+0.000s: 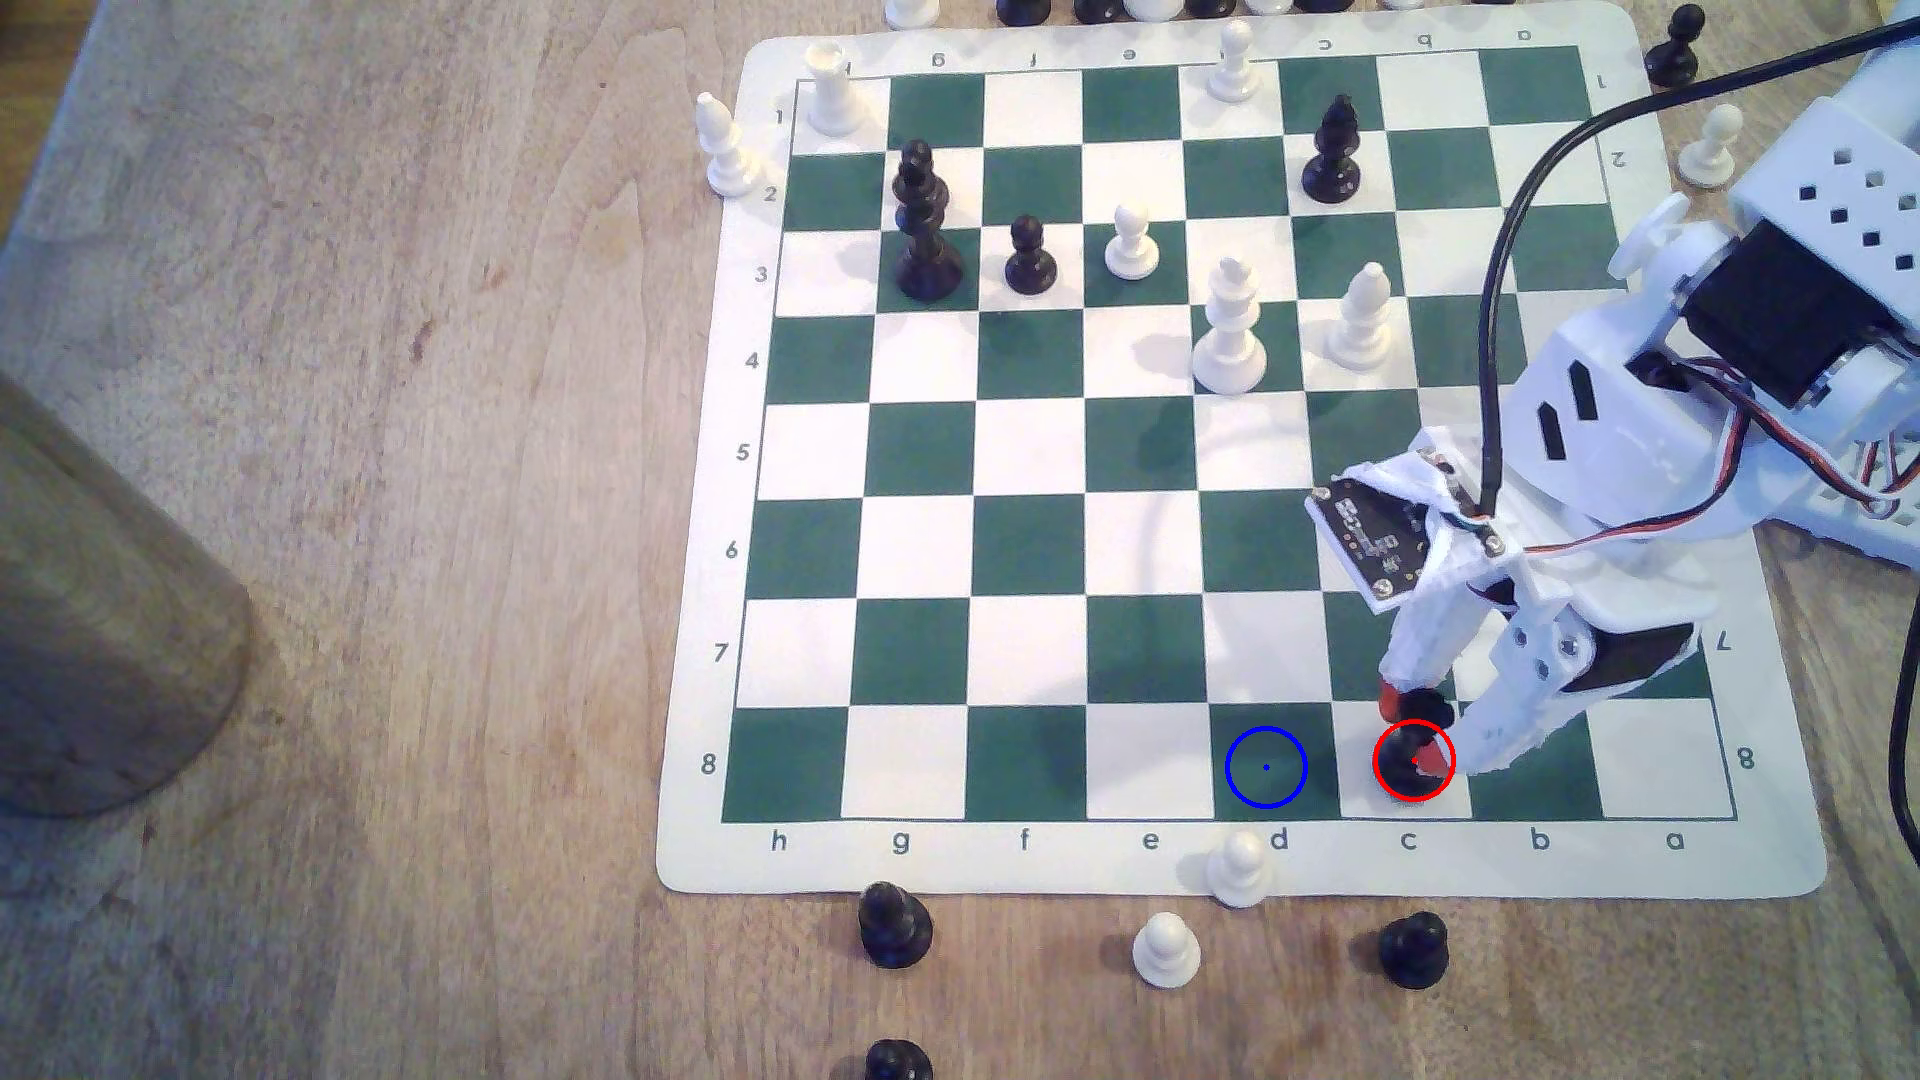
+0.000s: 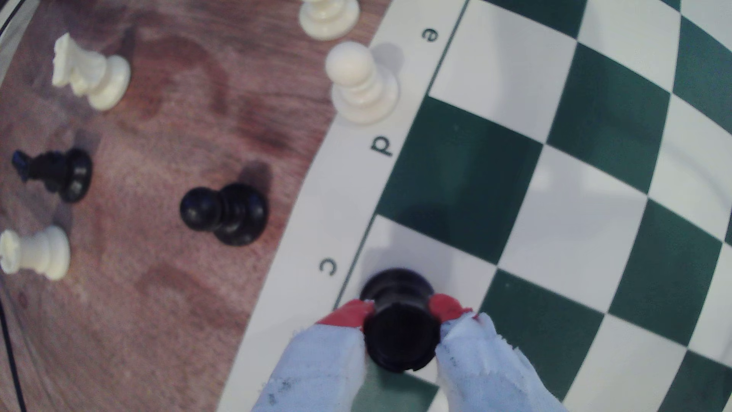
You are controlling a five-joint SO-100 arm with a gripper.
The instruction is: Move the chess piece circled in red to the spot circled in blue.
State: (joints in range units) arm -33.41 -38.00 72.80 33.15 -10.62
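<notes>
Grasp stage. The pincer is clenched on the rook, red tips pressing both flanks; the rook stands on white c8. Next move, by judgement: lift clear, shift to the adjacent blue-ringed square, d8. Rook glossy, squat, round-based; fingers cloth-wrapped; board a flat mat.

The spot circled in blue is a bare green square, just left of the chess piece circled in red in the exterior view, with nothing between them. Rows 5 to 8 leftward stand free of pieces. Nearest obstacle: a white pawn on the board's near border, just beside the blue ring. The white king and white bishop stand side by side, farther up.
</notes>
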